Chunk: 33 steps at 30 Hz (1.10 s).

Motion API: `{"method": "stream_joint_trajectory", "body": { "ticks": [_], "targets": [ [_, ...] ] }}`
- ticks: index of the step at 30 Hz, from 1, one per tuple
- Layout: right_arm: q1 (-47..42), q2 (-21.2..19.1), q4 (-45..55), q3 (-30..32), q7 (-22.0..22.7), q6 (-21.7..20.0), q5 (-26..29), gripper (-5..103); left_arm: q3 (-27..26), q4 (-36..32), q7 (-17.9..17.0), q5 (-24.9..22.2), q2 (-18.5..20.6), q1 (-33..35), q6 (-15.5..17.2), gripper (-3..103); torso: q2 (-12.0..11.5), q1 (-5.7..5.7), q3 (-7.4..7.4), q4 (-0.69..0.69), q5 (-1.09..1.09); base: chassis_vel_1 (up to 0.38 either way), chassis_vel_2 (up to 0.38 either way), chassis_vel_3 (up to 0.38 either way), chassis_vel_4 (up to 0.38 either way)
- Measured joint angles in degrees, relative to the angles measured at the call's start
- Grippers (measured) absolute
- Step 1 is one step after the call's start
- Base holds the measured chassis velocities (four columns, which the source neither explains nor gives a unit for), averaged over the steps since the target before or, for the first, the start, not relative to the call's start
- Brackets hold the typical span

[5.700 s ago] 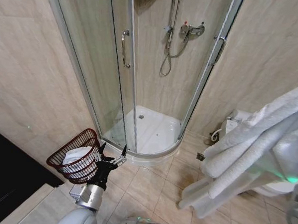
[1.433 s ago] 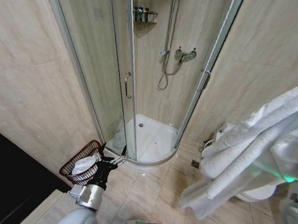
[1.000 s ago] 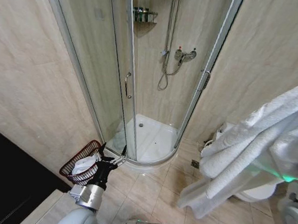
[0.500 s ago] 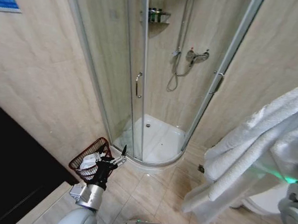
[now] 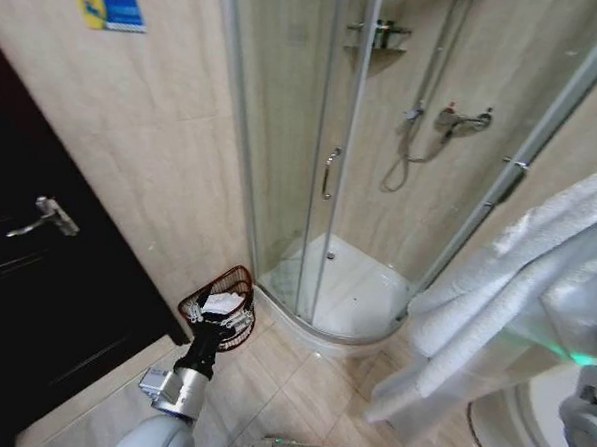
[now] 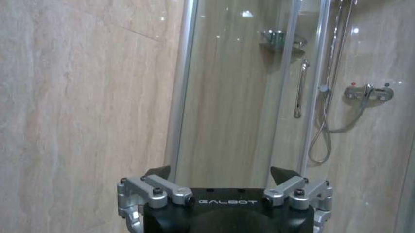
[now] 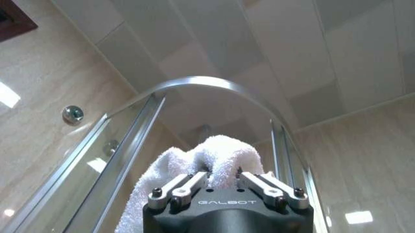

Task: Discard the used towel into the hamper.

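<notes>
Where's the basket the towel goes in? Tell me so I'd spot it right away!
Find the glass shower cabin, then look down to the floor at its left, by the beige wall. The hamper sits there: a small round dark red wire basket with something white inside, beside the black door.

Soft, even indoor light filled the head view, though the dark door [image 5: 44, 300] at the left edge sank into near-black with little detail, and straight lines of the shower enclosure [image 5: 322, 165] leaned outward toward the frame edges. The white towel [image 5: 515, 295] at the right edge lay close to the lens, pale and soft in focus. In the left wrist view small bright glints sat on the glass near the top centre, and the right wrist view showed bright patches of glare at its left edge and lower right corner.
</notes>
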Motion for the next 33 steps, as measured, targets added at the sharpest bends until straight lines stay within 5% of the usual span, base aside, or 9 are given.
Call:
{"method": "stream_joint_trajectory", "body": {
  "ticks": [33],
  "targets": [
    [0.36, -0.50, 0.00, -1.60, -0.33, 1.34, 0.94, 10, 0.00, 0.00, 0.00, 0.00, 0.00, 0.00, 0.00, 100, -0.10, -0.05, -0.06, 0.00, -0.01, 0.068, 0.062, -0.047, -0.053]
  ]
}}
